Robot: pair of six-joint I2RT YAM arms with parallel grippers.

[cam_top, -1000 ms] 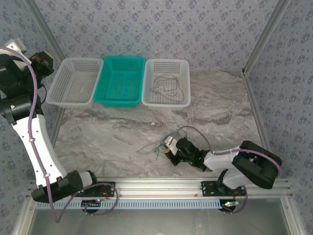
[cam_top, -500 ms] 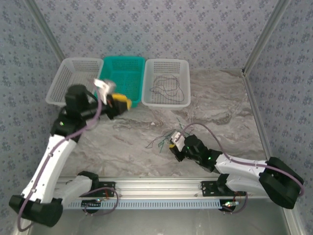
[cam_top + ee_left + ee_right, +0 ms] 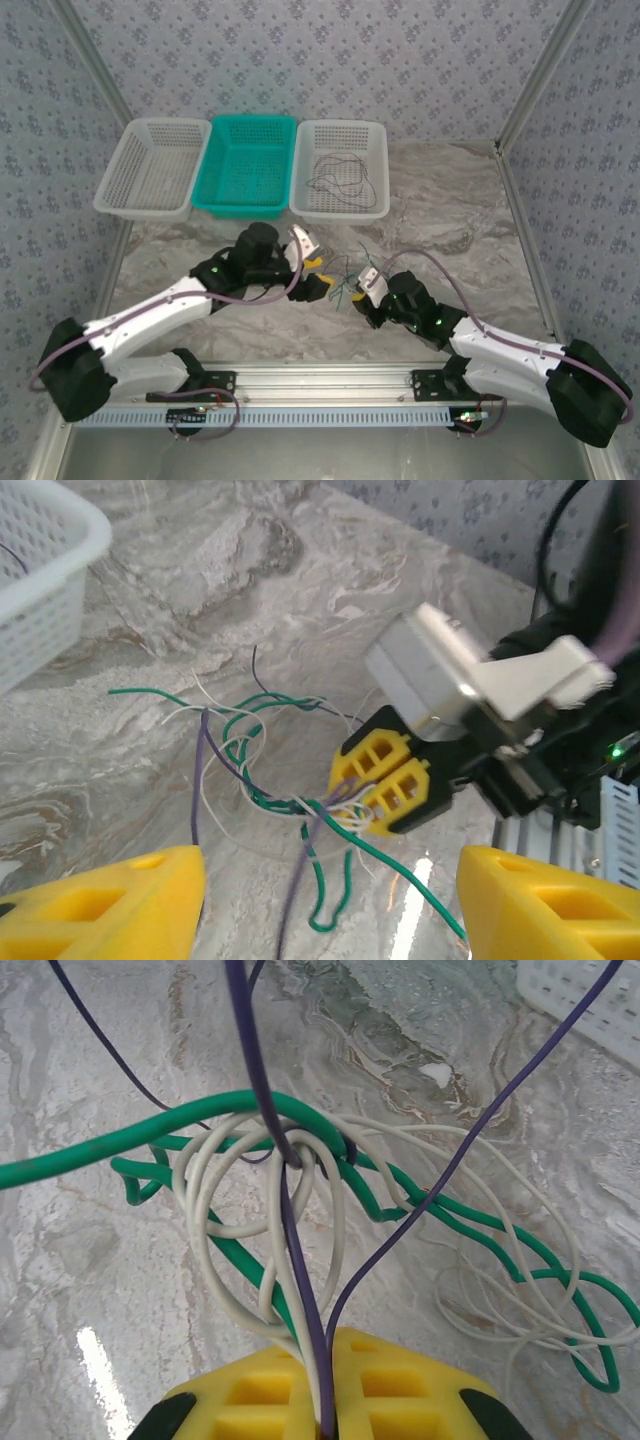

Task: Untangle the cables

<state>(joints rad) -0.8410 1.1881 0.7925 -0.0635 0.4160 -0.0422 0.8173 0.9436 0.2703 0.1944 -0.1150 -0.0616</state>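
The cables (image 3: 340,283) are a knot of thin green, purple and white wires lying on the marble table between the two arms. My right gripper (image 3: 358,293) is shut on purple and white strands of the knot; its yellow fingers (image 3: 270,1405) press together around them, and the green wire (image 3: 180,1130) loops just beyond. From the left wrist, the knot (image 3: 270,780) runs into that shut right gripper (image 3: 385,785). My left gripper (image 3: 322,275) stands open just left of the knot, its wide-apart fingertips (image 3: 110,905) well above the table and holding nothing.
Three baskets line the back: a white one (image 3: 145,208), a teal one (image 3: 240,208) and a white one (image 3: 340,213) with a dark wire (image 3: 335,178) lying in it. A white basket corner (image 3: 40,590) is close on the left. The aluminium rail (image 3: 320,380) runs along the near edge.
My left arm has swung down from the back left to the knot, arriving open beside it. My right gripper has shifted slightly up and right, still holding the wires.
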